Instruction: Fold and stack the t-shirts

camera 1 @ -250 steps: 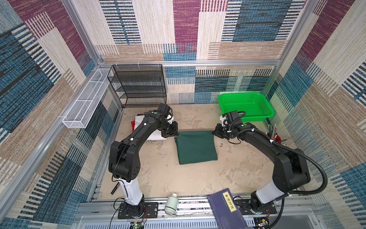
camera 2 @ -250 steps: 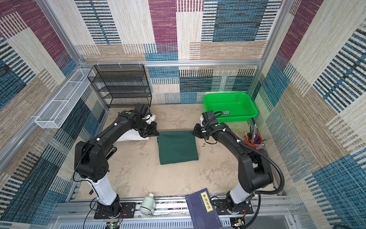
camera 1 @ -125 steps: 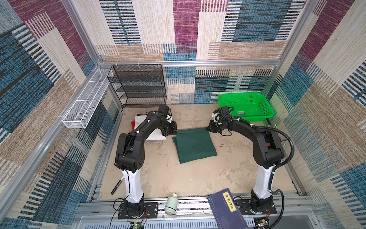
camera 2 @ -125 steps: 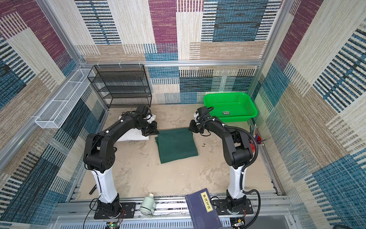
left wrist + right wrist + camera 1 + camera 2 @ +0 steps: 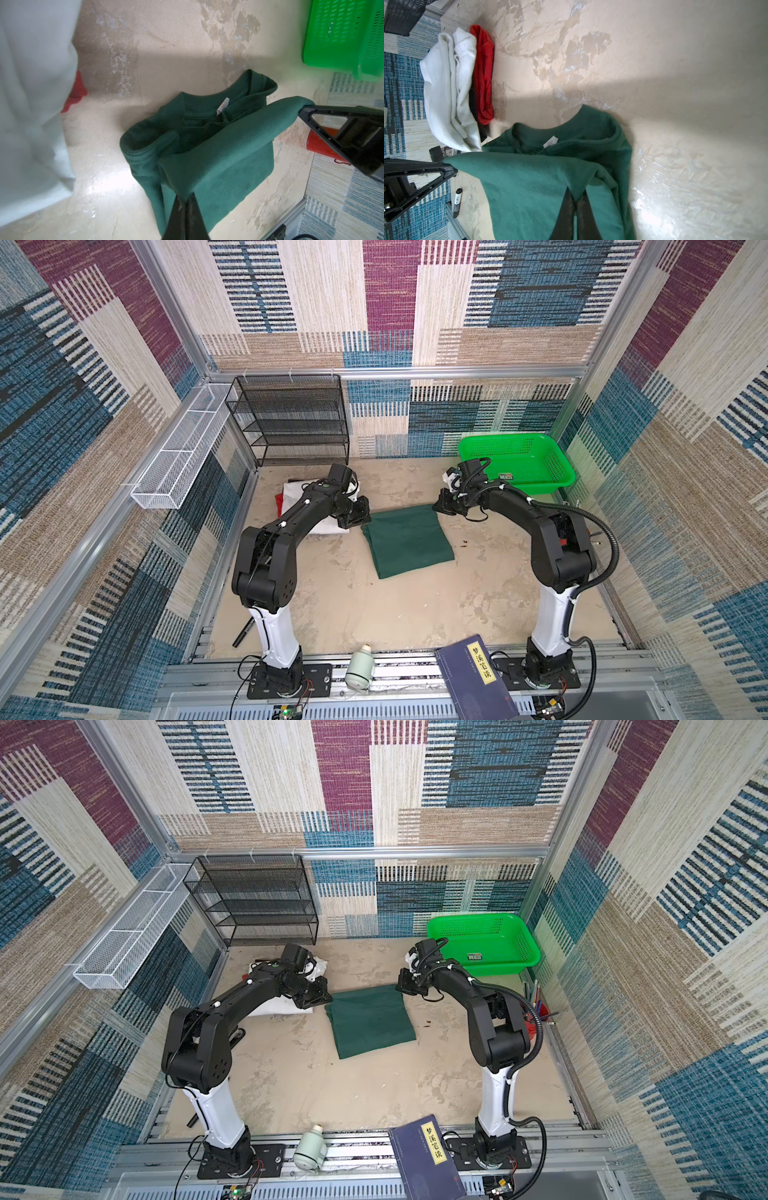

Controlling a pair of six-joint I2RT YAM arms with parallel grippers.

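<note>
Nearest edge: seeing blue book [image 5: 478,680] and pale bottle [image 5: 360,668] lying across the front rail [image 5: 395,659]. Black marker [image 5: 243,632] just beyond, at the worktop's [image 5: 353,605] left margin.

Mid worktop: got dark green t-shirt [image 5: 409,541], folded to a rough rectangle, lying between the grippers.

Confirming left gripper [image 5: 185,200] at the shirt's far left corner, jaws pressed together on a pinch of the top layer. Same for right gripper [image 5: 576,197] at the far right corner, jaws clamped on green cloth. Seeing that top layer raised and stretched between the two pinches in both wrist views. Collar and white neck label [image 5: 223,106] exposed beneath it, lower layers flat on the worktop. Both grippers low, close over the surface.

Left of the green shirt, partly under the left arm [image 5: 291,526]: white t-shirt [image 5: 446,87], loosely folded, with red t-shirt [image 5: 483,72] right against it. Cannot tell whether the red sits under it or only beside it.

Right side, by the wall: red cup [image 5: 318,143], well away from the green shirt.

Far right corner: green basket [image 5: 536,485], on the worktop just behind the right gripper.

Far left, against the back wall: black mesh rack [image 5: 291,423]. White wire basket [image 5: 183,456] hung on the left wall beside it.
</note>
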